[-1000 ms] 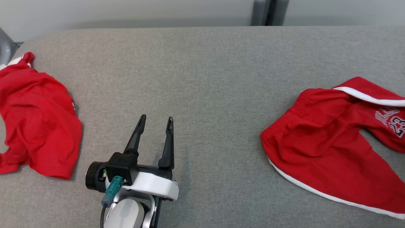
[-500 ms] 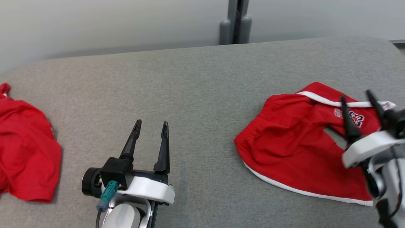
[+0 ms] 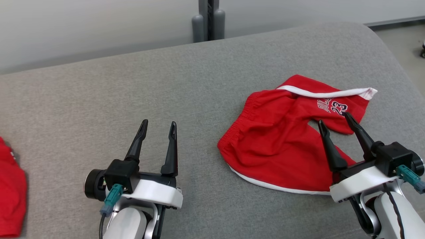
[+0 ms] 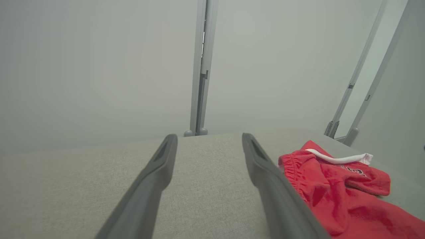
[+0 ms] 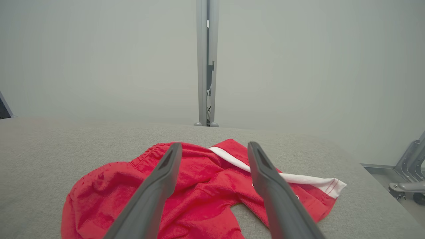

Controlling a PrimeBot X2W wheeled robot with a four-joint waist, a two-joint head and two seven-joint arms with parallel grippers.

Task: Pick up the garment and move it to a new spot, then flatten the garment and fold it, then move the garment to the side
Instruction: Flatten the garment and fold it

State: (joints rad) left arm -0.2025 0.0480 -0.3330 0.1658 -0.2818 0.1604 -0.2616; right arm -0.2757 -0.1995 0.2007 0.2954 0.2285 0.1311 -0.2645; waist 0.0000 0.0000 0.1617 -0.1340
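Lying crumpled toward the right of the grey fabric-covered table (image 3: 132, 93), the red jersey shorts with white trim (image 3: 282, 146) look untouched. The left gripper (image 3: 158, 122) and right gripper (image 3: 333, 118) hover, jaws spread, holding nothing; I'd say every step remains.

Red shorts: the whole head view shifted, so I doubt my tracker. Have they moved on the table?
No. The red shorts lie in the same crumpled shape, still just right of the grey post; the camera turned.

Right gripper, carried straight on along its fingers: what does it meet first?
Either the red shorts or whatever stands beyond the table, I can't tell which: the open right gripper points across the red shorts towards the grey post. Its height over the cloth is unclear, so it might pass above.
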